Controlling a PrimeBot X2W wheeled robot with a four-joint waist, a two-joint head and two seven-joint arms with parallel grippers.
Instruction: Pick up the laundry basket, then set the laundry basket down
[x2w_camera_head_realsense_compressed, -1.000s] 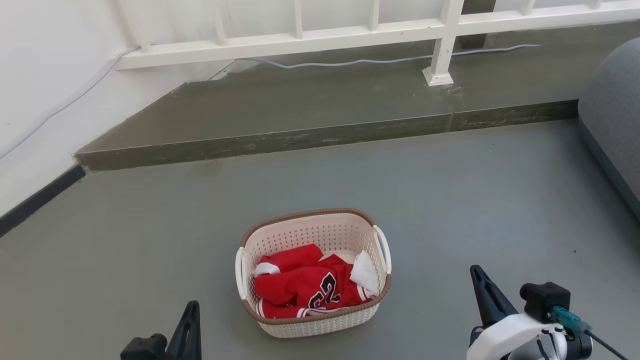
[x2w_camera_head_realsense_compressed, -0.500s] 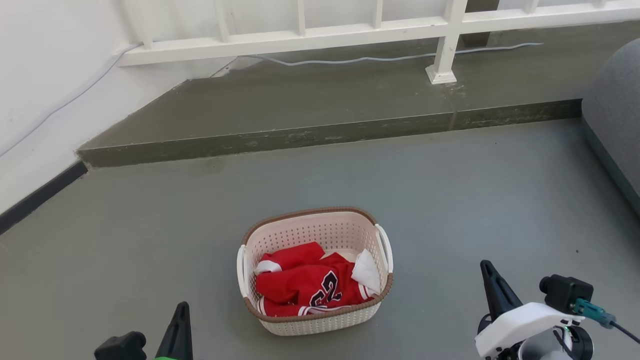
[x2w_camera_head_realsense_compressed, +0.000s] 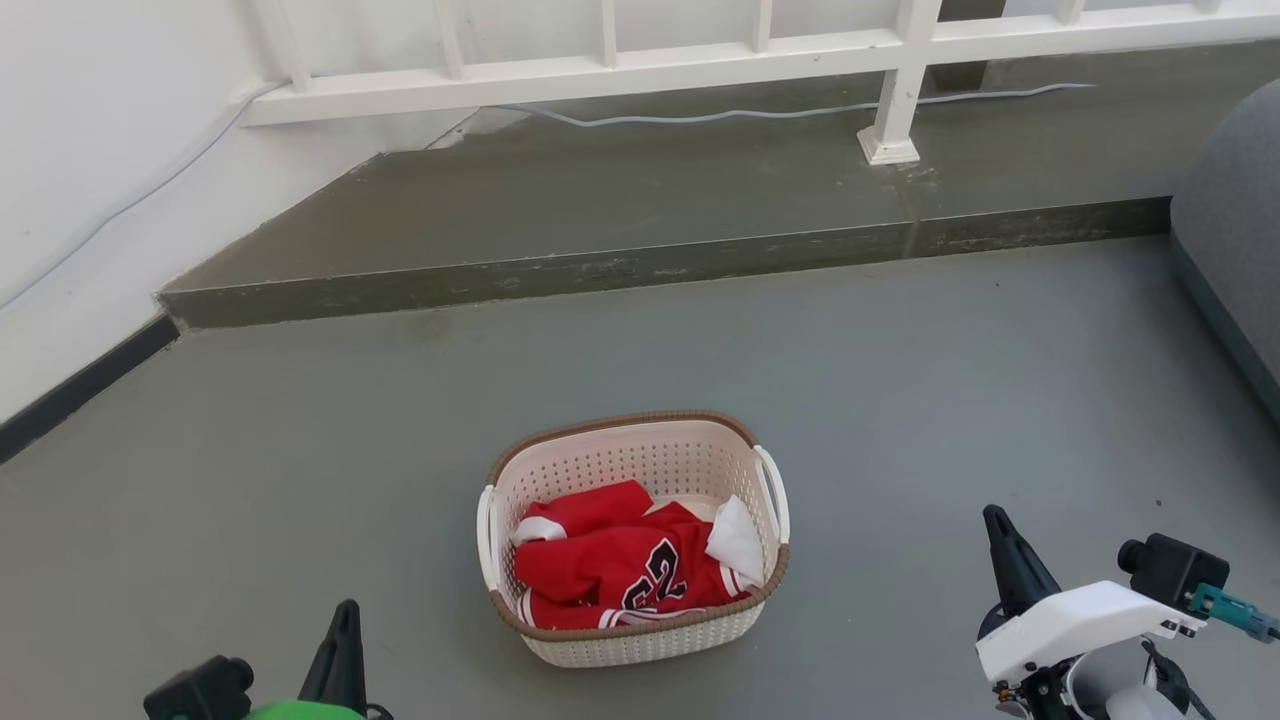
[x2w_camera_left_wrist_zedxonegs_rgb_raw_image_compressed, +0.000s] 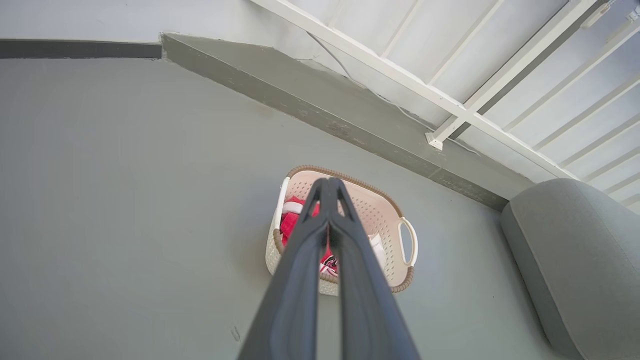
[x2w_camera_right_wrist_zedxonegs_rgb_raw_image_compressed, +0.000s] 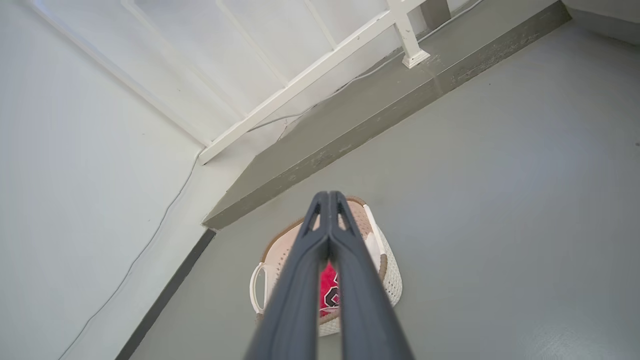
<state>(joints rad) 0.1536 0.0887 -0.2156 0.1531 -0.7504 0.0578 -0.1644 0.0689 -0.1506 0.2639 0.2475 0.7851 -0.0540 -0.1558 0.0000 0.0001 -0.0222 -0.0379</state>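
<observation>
The laundry basket (x2w_camera_head_realsense_compressed: 640, 470) stands on the grey floor, cream-white and perforated, with a brown rim and two white side handles. It holds red clothing with white trim. My left gripper (x2w_camera_head_realsense_compressed: 345, 620) is low at the left of the basket, well apart from it, fingers shut together with nothing held. My right gripper (x2w_camera_head_realsense_compressed: 997, 525) is low at the right, also apart and shut. In the left wrist view the basket (x2w_camera_left_wrist_zedxonegs_rgb_raw_image_compressed: 385, 220) lies beyond the shut left gripper (x2w_camera_left_wrist_zedxonegs_rgb_raw_image_compressed: 329, 182). In the right wrist view the basket (x2w_camera_right_wrist_zedxonegs_rgb_raw_image_compressed: 390, 275) sits behind the shut right gripper (x2w_camera_right_wrist_zedxonegs_rgb_raw_image_compressed: 328, 196).
A raised concrete step (x2w_camera_head_realsense_compressed: 640, 270) runs across behind the basket, with a white railing (x2w_camera_head_realsense_compressed: 890, 100) and a pale cable on it. A white wall (x2w_camera_head_realsense_compressed: 90, 180) bounds the left. A grey upholstered seat (x2w_camera_head_realsense_compressed: 1235, 240) stands at the right edge.
Both arms have spread outward: the left gripper moved left, the right gripper right and slightly up. The basket has stayed in place; the head view shifted slightly.
</observation>
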